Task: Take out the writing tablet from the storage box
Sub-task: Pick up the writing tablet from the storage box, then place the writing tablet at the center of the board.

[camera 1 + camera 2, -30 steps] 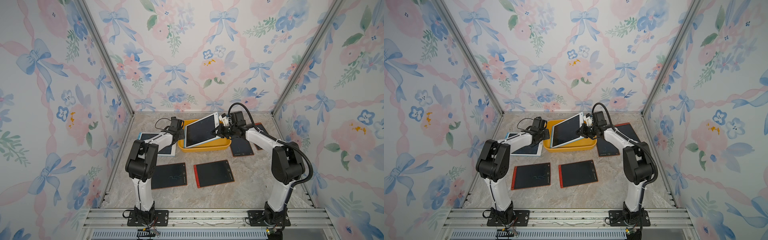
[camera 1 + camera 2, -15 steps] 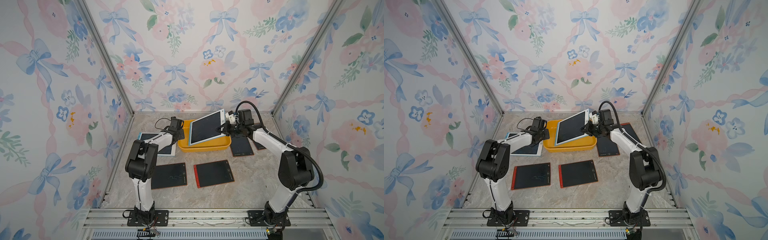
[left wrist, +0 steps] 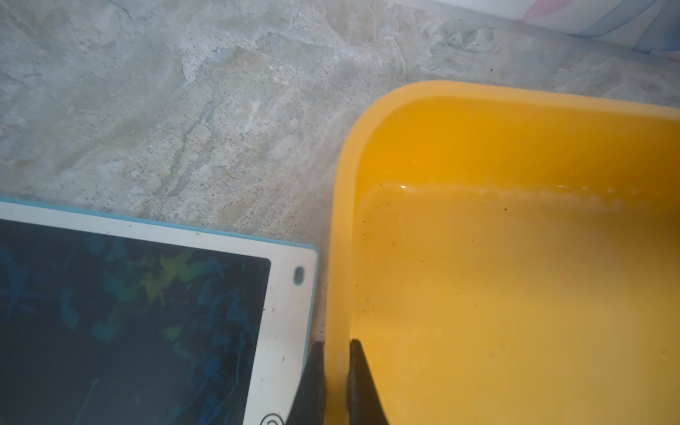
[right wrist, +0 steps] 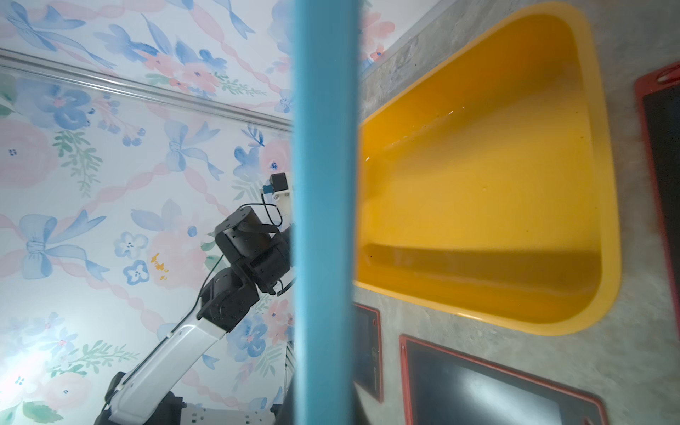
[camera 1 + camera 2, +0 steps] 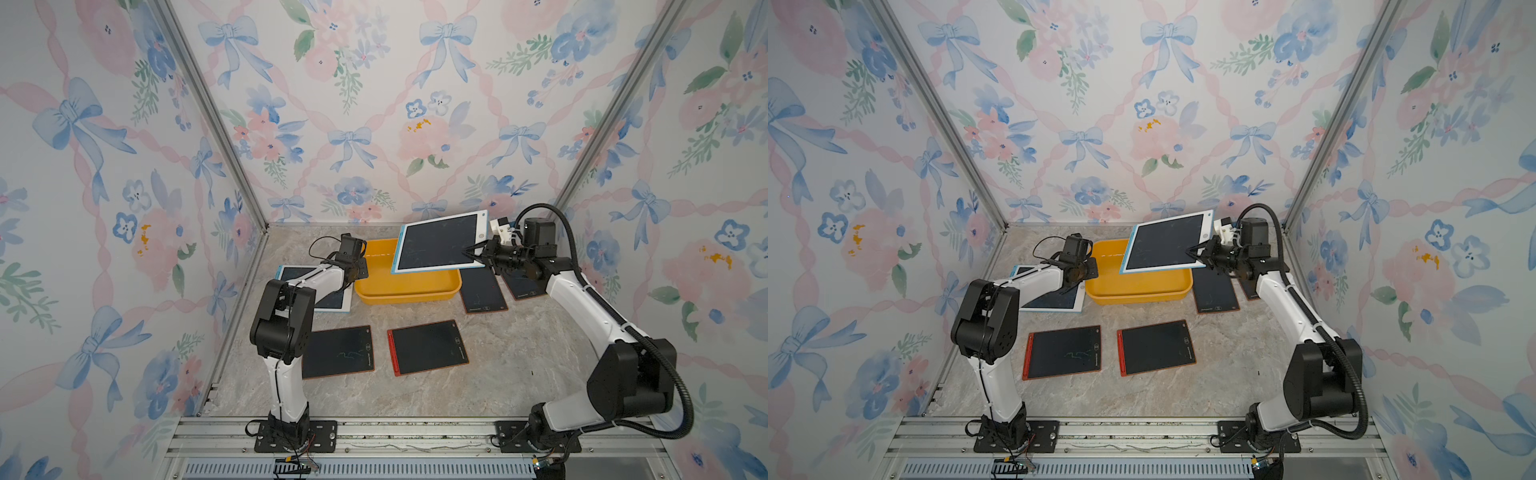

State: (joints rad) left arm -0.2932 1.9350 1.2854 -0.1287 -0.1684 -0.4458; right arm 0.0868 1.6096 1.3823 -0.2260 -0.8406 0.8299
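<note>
Right gripper (image 5: 478,255) (image 5: 1200,254) is clamped on the writing tablet (image 5: 438,243) (image 5: 1167,243), fingers narrow, pinching its right-hand edge near the lower corner. The tablet is up in the air, tilted, hanging over the far right part of the storage box (image 5: 407,287) (image 5: 1136,291), off the box floor. Look of the tablet: white bezel, light blue outer edge, big dark screen with faint thin scribbles, 1 small round button on the bezel by the gripped side. In the right wrist view it shows edge-on as a blue band (image 4: 325,220) with the yellow-orange box (image 4: 609,220) beyond it, bare floor showing. Left gripper (image 5: 358,271) (image 3: 336,382) is closed on the box's left wall, 1 finger inside and 1 outside, fingers narrow. Box is a shallow tub with rounded corners and a flared rim, sitting on the marble-look table (image 5: 519,353). Just left of the box lies a 2nd white-and-blue tablet (image 5: 332,301) (image 3: 147,312), flat, screen smeared with blue-green marks. 2 red-framed tablets (image 5: 338,351) (image 5: 428,347) lie flat in front of the box, and 2 more red-framed ones (image 5: 482,291) (image 5: 521,287) lie just right of it, partly under the right arm.
</note>
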